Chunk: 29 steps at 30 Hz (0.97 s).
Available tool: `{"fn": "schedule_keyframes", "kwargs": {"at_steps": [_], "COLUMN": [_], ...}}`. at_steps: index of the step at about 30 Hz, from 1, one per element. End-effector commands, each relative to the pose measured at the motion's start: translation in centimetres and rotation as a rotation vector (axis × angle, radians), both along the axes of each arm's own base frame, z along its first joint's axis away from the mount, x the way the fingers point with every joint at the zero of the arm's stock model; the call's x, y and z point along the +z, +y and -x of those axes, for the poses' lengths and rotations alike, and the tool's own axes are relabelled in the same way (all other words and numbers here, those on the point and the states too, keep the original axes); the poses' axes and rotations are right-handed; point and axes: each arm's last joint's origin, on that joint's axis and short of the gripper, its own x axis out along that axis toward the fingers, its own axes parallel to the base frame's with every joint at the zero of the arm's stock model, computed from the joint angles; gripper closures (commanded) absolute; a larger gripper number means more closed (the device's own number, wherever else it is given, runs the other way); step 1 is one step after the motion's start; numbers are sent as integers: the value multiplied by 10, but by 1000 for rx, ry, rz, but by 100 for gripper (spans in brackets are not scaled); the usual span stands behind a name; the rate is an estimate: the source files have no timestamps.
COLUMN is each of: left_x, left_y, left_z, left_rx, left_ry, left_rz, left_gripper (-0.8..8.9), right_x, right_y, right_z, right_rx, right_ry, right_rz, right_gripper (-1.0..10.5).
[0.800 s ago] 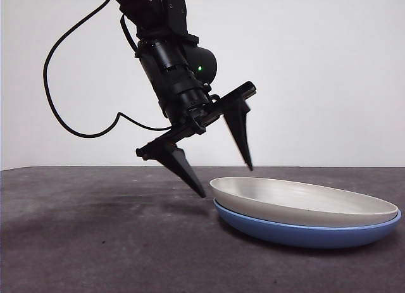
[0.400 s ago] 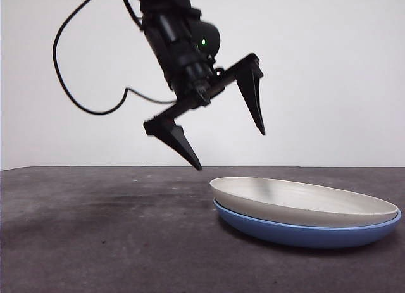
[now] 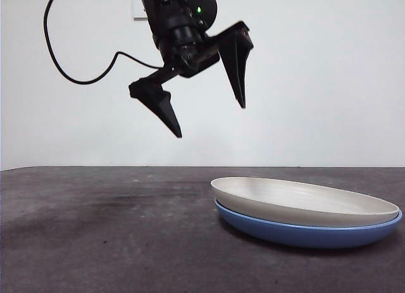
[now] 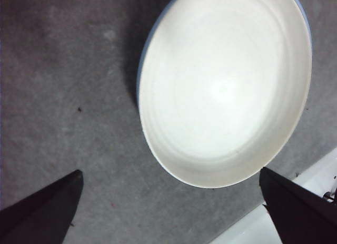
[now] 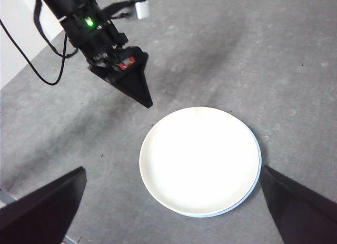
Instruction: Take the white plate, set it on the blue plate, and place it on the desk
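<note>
The white plate lies nested on the blue plate on the desk, at the right. My left gripper hangs open and empty well above the desk, up and to the left of the plates' near rim. In its wrist view the white plate fills the middle, with a sliver of blue rim. My right gripper is open and empty, high over the stacked plates. The blue rim and a finger of the left gripper show there too.
A black cable loops from the left arm. The desk's edge with a white surface beyond it shows in the left wrist view and in the right wrist view. Bare desk lies left of the plates.
My left gripper has risen from beside the plates' rim, staying open and empty and ending slightly further left. The plates have not moved.
</note>
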Motion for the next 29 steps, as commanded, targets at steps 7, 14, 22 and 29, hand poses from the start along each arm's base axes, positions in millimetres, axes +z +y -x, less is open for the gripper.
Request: {"fn": "schedule_keyframes", "kwargs": {"at_steps": [7,14,22,29], "left_x": [107,164,167,148], "left_y": [39,91,156,196], "left_z": [57,129,217,270], "left_rx": [-68,-84,-111,-75], "left_ry": [-281,-447,-591,-720], "left_rz": [96,176,227,247], "left_gripper": [148,148,148,148], "right_x": [5,2,-2,-4], "right_y": [0,1,4,7], "right_z": [0,-6,-14,-21], "right_rx": [-32,-68,-67,-60], "right_ry": [15,71,117,150], "right_rz": [-44,-42,-22,-13], "right_gripper": [380,380,380,380]}}
